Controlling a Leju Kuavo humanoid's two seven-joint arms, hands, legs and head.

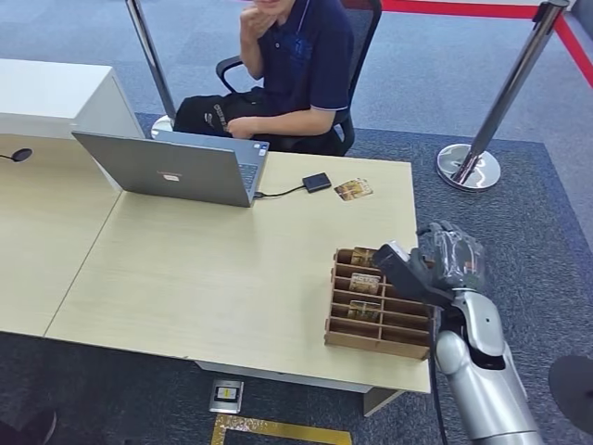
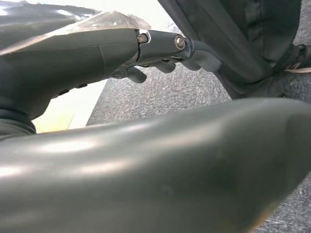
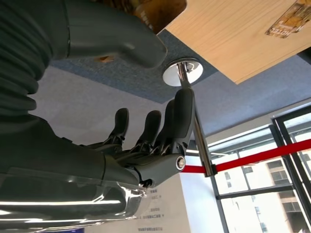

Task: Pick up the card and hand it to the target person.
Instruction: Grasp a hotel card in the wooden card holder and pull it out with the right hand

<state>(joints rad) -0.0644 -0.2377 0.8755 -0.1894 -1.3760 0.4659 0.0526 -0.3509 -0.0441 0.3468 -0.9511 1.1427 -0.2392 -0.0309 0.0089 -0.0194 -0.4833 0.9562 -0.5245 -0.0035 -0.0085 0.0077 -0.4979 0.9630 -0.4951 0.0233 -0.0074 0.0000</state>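
A wooden slotted rack (image 1: 377, 320) stands near the table's right front corner, with cards (image 1: 364, 283) upright in its slots. Another card (image 1: 353, 189) lies flat farther back, near the seated person (image 1: 300, 65) in a dark blue shirt. My right hand (image 1: 437, 264) hovers over the rack's right end, thumb pointing toward the slots. In the right wrist view this hand (image 3: 146, 141) has fingers and thumb apart and holds nothing; the flat card (image 3: 289, 17) shows beyond it. My left hand (image 2: 157, 53) hangs low over the carpet, fingers loosely extended and holding nothing.
An open grey laptop (image 1: 175, 167) sits at the back of the light wooden table (image 1: 209, 278), cabled to a small black box (image 1: 317, 182). Chrome barrier posts stand on the carpet at the right (image 1: 469, 167) and behind the laptop (image 1: 164, 120). A white counter (image 1: 49, 93) is at far left.
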